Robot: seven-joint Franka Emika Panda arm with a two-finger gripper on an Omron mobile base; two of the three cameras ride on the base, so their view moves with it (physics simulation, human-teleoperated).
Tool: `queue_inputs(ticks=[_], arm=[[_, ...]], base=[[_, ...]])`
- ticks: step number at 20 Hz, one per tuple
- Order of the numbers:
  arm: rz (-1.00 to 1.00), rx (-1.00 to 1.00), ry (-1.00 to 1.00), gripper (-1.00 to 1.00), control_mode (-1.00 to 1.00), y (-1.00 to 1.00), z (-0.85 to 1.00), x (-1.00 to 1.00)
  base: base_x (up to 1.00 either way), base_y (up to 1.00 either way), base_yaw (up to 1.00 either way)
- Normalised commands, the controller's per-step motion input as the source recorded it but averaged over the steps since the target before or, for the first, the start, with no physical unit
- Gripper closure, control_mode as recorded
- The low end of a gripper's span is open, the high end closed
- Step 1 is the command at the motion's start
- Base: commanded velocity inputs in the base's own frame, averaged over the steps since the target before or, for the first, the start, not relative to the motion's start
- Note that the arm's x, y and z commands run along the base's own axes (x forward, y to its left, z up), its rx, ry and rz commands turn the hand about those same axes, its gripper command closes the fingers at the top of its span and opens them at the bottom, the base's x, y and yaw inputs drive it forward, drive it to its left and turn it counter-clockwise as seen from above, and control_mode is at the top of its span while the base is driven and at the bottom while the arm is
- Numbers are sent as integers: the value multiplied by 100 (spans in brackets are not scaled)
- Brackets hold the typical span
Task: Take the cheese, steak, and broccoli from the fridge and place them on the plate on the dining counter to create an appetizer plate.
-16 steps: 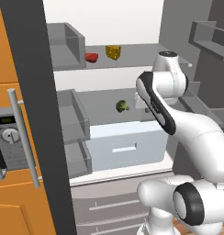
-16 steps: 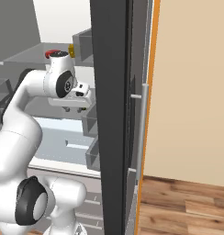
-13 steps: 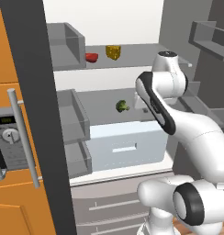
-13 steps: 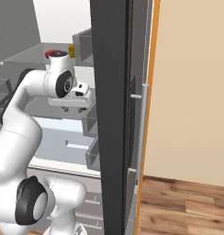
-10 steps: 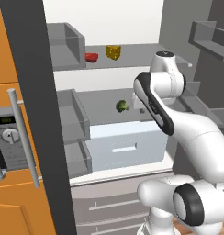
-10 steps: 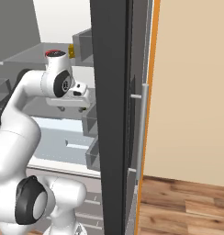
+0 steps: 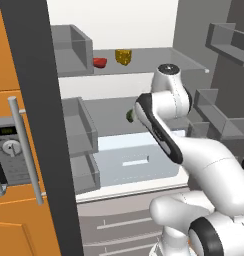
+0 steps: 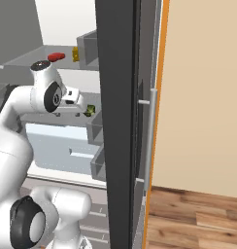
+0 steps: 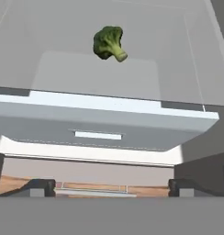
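Gripper (image 9: 112, 183) stands open and empty; broccoli (image 9: 109, 42) lies straight ahead on the shelf, well apart.

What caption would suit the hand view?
Open hand looks at broccoli lying on the fridge shelf above the pale drawer.

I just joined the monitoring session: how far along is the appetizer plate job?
Done: the fridge door stands open. Nothing is collected: the cheese and steak sit on the upper shelf, the broccoli on the shelf above the drawer. In hand: the open, empty gripper faces the broccoli from a distance. Left: all three pickups and placements on the plate.
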Motion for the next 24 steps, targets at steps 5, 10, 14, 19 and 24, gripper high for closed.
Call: queue_inputs(ticks=[5,10,14,19,24], arm=[[0,-1,-17,-100,-100,16,-14,31],[0,0,-3,-100,-100,0,-7,38],[0,0,0,-100,-100,0,-4,43],[0,0,0,-100,-100,0,0,37],[0,0,0,-100,-100,0,-11,39]], base=[[0,0,0],[0,0,0],[0,0,0],[0,0,0],[0,0,0]])
